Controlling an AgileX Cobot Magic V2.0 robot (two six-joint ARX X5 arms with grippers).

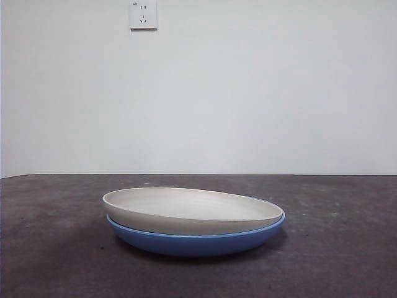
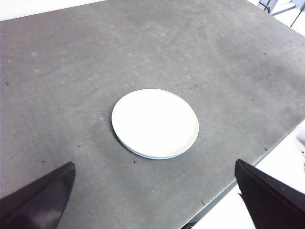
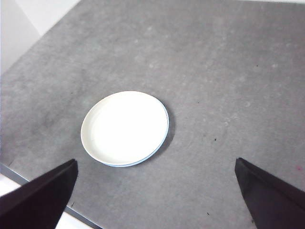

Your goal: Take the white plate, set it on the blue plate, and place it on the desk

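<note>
The white plate point(image 1: 192, 211) sits nested inside the blue plate point(image 1: 197, 241), tilted a little, so one side of its rim rides higher than the other. The pair rests on the worktop point(image 1: 56, 248) well away from every edge, about midway across it.

The likely trouble is in lifting the white plate out again. Its rim lies close over the blue rim, so an end effector coming in low could catch both plates at once, or push the stack sideways instead of getting under the upper one. The glossy blue plate probably slides easily on the worktop. The raised side of the tilted rim looks like the safer place to grip.

The left end effector point(image 2: 157, 200) hangs high above the worktop, jaws spread wide, holding and touching nothing. The right end effector point(image 3: 157, 198) is likewise wide apart, empty, and well clear of the plates.
</note>
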